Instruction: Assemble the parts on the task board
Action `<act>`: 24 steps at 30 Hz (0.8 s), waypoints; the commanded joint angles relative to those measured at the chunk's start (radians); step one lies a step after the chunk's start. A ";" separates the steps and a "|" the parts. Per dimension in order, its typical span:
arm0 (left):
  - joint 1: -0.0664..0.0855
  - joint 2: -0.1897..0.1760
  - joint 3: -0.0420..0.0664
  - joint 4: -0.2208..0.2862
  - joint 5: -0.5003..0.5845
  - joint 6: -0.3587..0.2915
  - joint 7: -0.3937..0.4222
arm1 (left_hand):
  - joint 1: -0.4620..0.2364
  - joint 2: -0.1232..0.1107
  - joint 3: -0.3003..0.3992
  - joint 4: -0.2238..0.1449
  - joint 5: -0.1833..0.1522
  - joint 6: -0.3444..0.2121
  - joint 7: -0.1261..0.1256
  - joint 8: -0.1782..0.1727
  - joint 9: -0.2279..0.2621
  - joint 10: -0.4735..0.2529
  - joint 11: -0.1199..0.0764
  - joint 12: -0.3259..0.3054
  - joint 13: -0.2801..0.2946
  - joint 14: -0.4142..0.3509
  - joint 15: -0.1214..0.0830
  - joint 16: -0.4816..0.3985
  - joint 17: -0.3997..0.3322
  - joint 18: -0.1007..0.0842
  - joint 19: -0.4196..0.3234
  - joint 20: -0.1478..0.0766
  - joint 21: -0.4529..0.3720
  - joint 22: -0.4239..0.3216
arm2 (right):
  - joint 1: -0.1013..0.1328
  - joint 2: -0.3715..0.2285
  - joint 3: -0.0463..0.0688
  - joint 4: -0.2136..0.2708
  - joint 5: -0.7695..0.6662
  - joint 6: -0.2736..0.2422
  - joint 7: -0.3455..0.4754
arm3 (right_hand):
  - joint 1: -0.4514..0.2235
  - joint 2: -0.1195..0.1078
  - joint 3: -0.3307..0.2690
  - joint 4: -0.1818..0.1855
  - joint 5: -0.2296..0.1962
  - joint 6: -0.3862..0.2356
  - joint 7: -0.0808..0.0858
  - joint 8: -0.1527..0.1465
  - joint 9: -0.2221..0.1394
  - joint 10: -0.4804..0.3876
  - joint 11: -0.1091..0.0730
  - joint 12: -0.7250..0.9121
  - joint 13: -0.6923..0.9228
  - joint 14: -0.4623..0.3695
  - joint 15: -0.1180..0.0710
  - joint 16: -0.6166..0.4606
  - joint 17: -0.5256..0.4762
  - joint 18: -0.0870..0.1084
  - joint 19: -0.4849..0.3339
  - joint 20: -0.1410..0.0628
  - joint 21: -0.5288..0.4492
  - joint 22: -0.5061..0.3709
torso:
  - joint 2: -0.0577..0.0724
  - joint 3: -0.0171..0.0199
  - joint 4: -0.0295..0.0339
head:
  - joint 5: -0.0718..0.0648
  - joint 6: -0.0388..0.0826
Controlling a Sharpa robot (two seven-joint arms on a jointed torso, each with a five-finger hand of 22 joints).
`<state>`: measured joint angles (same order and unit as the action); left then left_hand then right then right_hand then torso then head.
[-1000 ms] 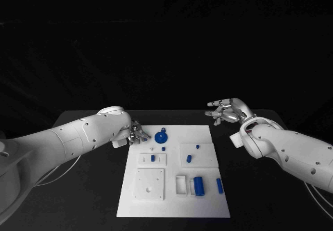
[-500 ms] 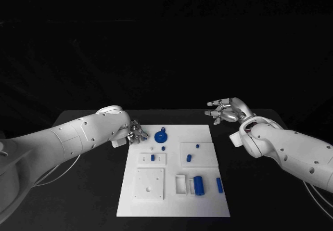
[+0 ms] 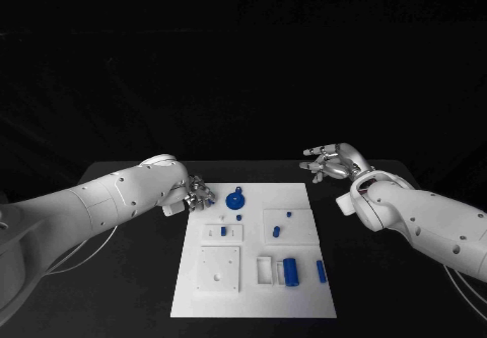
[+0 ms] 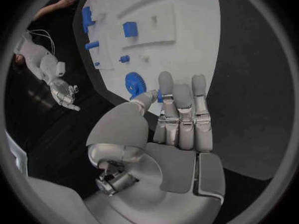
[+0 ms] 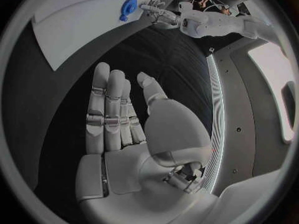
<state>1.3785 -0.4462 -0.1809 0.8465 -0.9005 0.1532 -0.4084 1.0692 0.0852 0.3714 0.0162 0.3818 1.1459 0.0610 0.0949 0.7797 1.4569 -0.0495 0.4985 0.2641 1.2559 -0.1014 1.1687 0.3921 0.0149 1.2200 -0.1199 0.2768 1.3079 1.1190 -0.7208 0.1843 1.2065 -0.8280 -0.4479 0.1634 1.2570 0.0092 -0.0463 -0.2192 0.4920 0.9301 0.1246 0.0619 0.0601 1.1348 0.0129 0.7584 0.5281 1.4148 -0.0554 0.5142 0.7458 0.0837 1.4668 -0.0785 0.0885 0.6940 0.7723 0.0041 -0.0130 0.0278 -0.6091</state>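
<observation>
The white task board (image 3: 254, 289) lies mid-table. A blue round disc (image 3: 234, 203) sits near its far left corner, with small blue pegs (image 3: 276, 230) and a thick blue cylinder (image 3: 291, 271) farther along. My left hand (image 3: 195, 197) is down at the board's far left edge, just left of the disc (image 4: 134, 82). Its thumb and a finger pinch a small blue part (image 4: 159, 96), and the other fingers (image 4: 187, 109) stand straight. My right hand (image 3: 330, 163) is off the board's far right corner, open and holding nothing (image 5: 118, 119).
The board has raised white blocks (image 3: 220, 269) with holes and a slotted holder (image 3: 264, 271) beside the cylinder. A slim blue bar (image 3: 321, 271) lies near the right edge. Black table (image 3: 386, 282) surrounds the board on both sides.
The left hand has shifted very slightly toward the board's left edge. The right hand and the parts on the board stay where they were.
</observation>
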 commanded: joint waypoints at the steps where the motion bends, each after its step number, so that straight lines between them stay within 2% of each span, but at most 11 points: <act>1: 0.000 -0.003 0.001 0.006 0.034 -0.010 0.022 | -0.011 0.009 0.025 -0.021 0.000 0.077 -0.058 -0.026 0.003 0.008 0.002 -0.007 0.003 0.002 -0.001 0.003 0.002 -0.015 -0.008 0.002 0.008 0.020 | 0.000 0.001 0.001 0.000 0.002 0.015 0.007 | -0.011 -0.002 0.002 0.005 0.004 -0.007 0.001 -0.003 -0.001 -0.007 -0.002 0.001 -0.002 0.001 0.002 -0.005 0.000 -0.006 0.003 0.007 0.002 -0.001 | 0.000 0.0001 -0.0001 | 0.001 0.001; 5: 0.001 -0.015 0.001 0.023 0.045 -0.020 0.022 | -0.016 0.011 0.035 -0.032 0.003 0.086 -0.058 -0.029 -0.020 0.012 0.001 -0.008 0.005 0.005 -0.002 0.005 0.005 -0.015 -0.008 0.001 0.013 0.020 | 0.000 0.000 0.001 0.000 0.002 0.016 0.007 | -0.010 -0.004 0.006 0.006 0.005 -0.004 0.001 -0.003 -0.001 -0.007 -0.002 0.002 -0.002 0.001 0.002 -0.005 0.000 -0.006 0.003 0.007 0.004 -0.003 | -0.001 0.0006 0.0006 | 0.002 0.001; 10: 0.002 -0.045 0.002 0.070 0.051 -0.041 0.018 | -0.018 0.012 0.042 -0.040 0.004 0.092 -0.058 -0.029 -0.038 0.016 0.001 -0.010 0.007 0.008 -0.003 0.005 0.007 -0.015 -0.008 0.000 0.018 0.020 | 0.000 -0.002 0.001 0.000 0.002 0.016 0.006 | -0.010 -0.004 0.006 0.006 0.005 -0.004 0.001 -0.003 -0.001 -0.007 -0.002 0.002 -0.002 0.001 0.002 -0.005 0.000 -0.006 0.003 0.007 0.004 -0.003 | -0.003 0.0010 0.0029 | 0.002 0.002; 12: 0.002 -0.061 0.002 0.097 0.052 -0.050 0.016 | -0.016 0.013 0.044 -0.042 0.004 0.093 -0.058 -0.029 -0.041 0.018 0.000 -0.010 0.007 0.009 -0.003 0.005 0.007 -0.015 -0.007 0.000 0.019 0.020 | 0.000 -0.003 0.001 0.000 0.002 0.016 0.006 | -0.010 -0.004 0.006 0.006 0.005 -0.004 0.001 -0.003 -0.001 -0.007 -0.002 0.002 -0.002 0.001 0.002 -0.005 0.000 -0.006 0.003 0.007 0.004 -0.003 | -0.003 0.0007 0.0033 | 0.002 0.003; 20: 0.004 -0.131 0.002 0.219 0.053 -0.076 -0.002 | -0.006 0.004 0.046 -0.051 0.010 0.114 -0.063 -0.028 -0.049 0.039 -0.003 -0.009 0.009 0.023 -0.005 0.014 0.014 -0.015 -0.001 -0.002 0.028 0.021 | -0.003 -0.005 0.001 0.001 0.002 0.017 0.004 | -0.010 -0.004 0.006 0.006 0.005 -0.004 0.001 -0.003 -0.001 -0.007 -0.002 0.002 -0.002 0.001 0.002 -0.005 0.000 -0.006 0.003 0.007 0.004 -0.003 | -0.011 0.0031 0.0090 | 0.002 -0.001; 24: 0.004 -0.181 0.001 0.309 0.042 -0.093 -0.018 | -0.003 -0.003 0.045 -0.057 0.016 0.128 -0.067 -0.029 -0.050 0.049 -0.005 -0.006 0.017 0.032 -0.007 0.019 0.022 -0.015 0.004 -0.004 0.035 0.021 | -0.008 -0.006 0.001 0.000 0.002 0.017 0.004 | -0.010 -0.004 0.006 0.006 0.005 -0.004 0.001 -0.003 -0.001 -0.007 -0.002 0.002 -0.002 0.001 0.002 -0.005 0.000 -0.006 0.003 0.007 0.004 -0.003 | -0.015 0.0036 0.0104 | 0.004 -0.003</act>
<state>1.3812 -0.6202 -0.1805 1.1330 -0.8595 0.0926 -0.4114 1.0576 0.0814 0.3862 -0.0074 0.3954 1.1772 0.0851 0.0656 0.7317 1.4674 -0.0462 0.4939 0.2797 1.2825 -0.1079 1.1843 0.4132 0.0150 1.2203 -0.1201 0.3076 1.3076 1.1129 -0.7264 0.1843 1.2061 -0.8278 -0.4454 0.1623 1.2529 0.0051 -0.0421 -0.2151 0.4919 0.9306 0.1240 0.0619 0.0601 1.1347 0.0129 0.7584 0.5271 1.4148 -0.0554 0.5142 0.7458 0.0836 1.4668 -0.0785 0.0885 0.6915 0.7614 0.0070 -0.0044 0.0299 -0.6104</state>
